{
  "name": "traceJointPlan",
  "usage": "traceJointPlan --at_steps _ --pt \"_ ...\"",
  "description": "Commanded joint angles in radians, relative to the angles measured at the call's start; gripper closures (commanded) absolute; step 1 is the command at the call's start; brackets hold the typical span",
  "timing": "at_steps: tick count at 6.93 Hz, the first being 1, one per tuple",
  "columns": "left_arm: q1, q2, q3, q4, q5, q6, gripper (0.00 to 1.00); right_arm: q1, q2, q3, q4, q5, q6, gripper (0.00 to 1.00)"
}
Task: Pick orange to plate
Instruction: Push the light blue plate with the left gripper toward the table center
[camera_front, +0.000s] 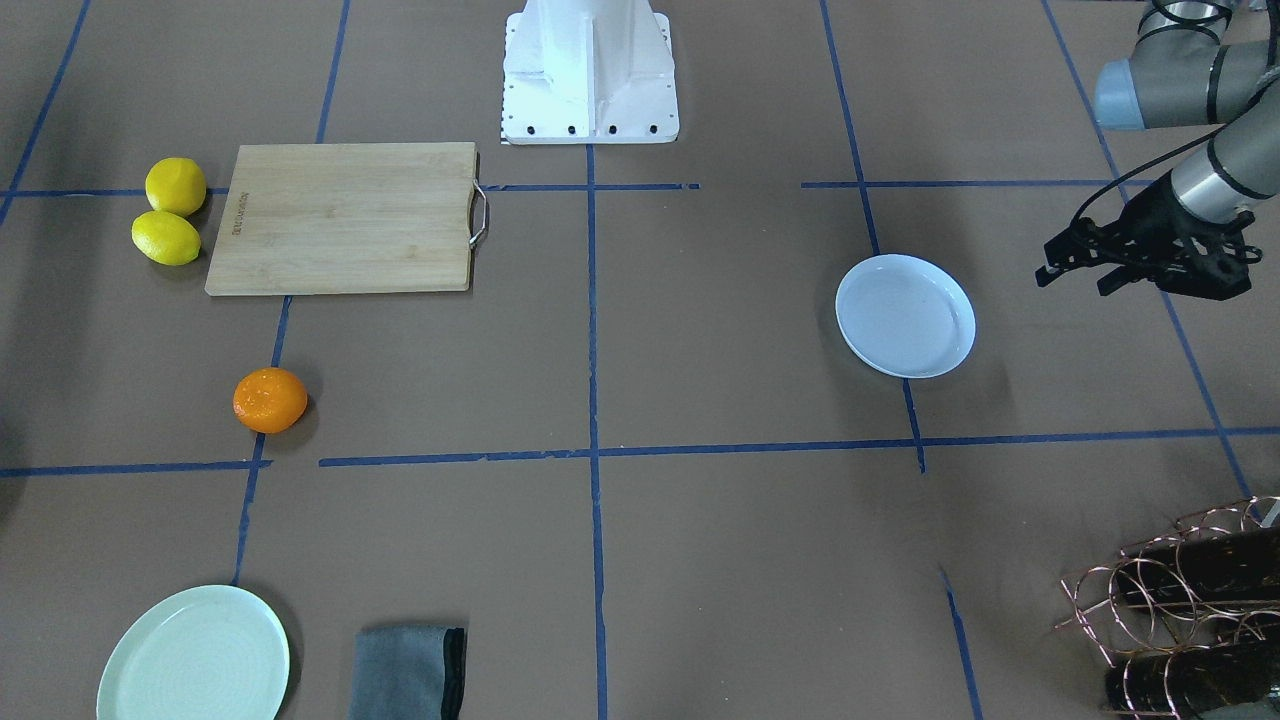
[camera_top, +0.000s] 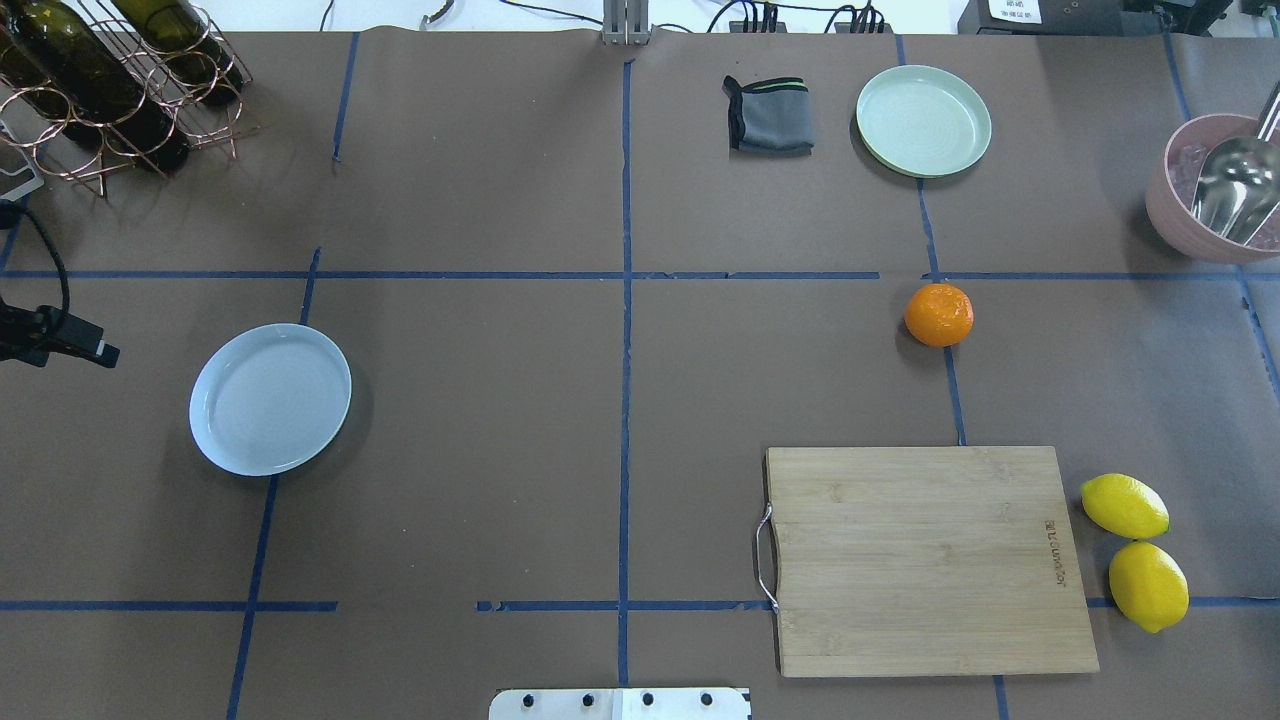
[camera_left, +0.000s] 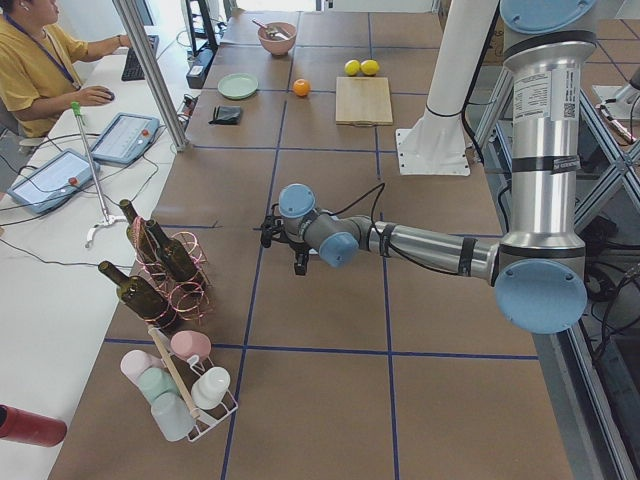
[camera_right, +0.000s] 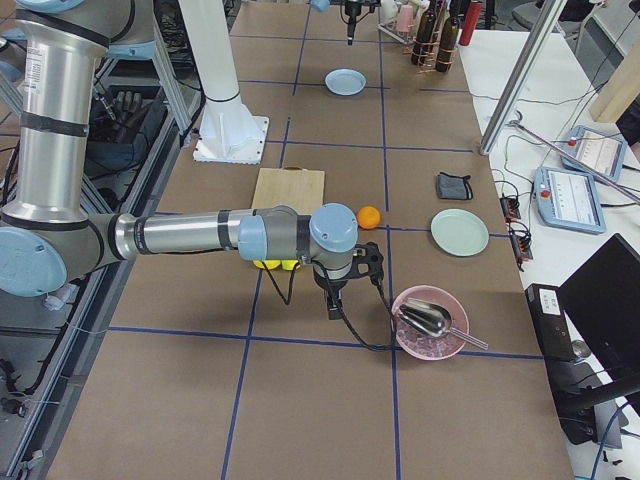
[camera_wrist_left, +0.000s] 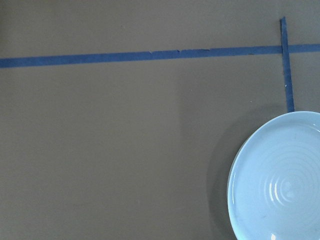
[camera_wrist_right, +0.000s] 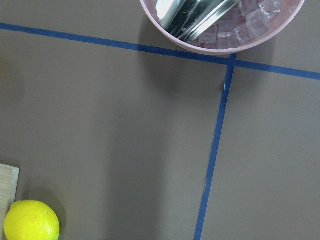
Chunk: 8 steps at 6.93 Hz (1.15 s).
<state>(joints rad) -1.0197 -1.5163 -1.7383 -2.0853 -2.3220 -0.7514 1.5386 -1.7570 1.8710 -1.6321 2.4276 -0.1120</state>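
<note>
The orange (camera_front: 270, 400) (camera_top: 939, 315) lies alone on the brown table, beyond the cutting board's far edge in the overhead view. The white, faintly bluish plate (camera_front: 905, 315) (camera_top: 270, 398) sits on the other half of the table and holds nothing. My left gripper (camera_front: 1075, 278) hovers open beside that plate, a short way off its rim, with nothing between its fingers; the left wrist view catches the plate (camera_wrist_left: 280, 182) at its lower right. My right gripper (camera_right: 335, 300) shows only in the right side view, near the lemons and the pink bowl; it is open.
A wooden cutting board (camera_top: 930, 560) with two lemons (camera_top: 1135, 540) beside it lies near the robot's base. A mint-green plate (camera_top: 923, 120) and grey cloth (camera_top: 770, 115) sit at the far edge. There is also a pink bowl (camera_top: 1205, 205) with a scoop and a wire bottle rack (camera_top: 110, 90).
</note>
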Motion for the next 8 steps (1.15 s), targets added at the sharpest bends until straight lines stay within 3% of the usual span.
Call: traceJointPlan --at_steps 1,3,6,8 --pt "0.127 -0.019 0.028 -0.006 0.105 -0.089 0.13 0.000 0.004 -0.004 0.001 -0.001 0.000 0.00" --pt "0.135 -0.050 0.055 -0.007 0.105 -0.092 0.26 0.000 0.004 -0.001 0.003 -0.001 0.000 0.00" --pt "0.155 -0.135 0.118 -0.006 0.099 -0.097 0.31 0.000 0.004 0.002 0.005 -0.001 0.000 0.00" --pt "0.158 -0.137 0.125 -0.006 0.099 -0.097 0.42 0.000 0.004 0.005 0.005 -0.001 -0.002 0.00"
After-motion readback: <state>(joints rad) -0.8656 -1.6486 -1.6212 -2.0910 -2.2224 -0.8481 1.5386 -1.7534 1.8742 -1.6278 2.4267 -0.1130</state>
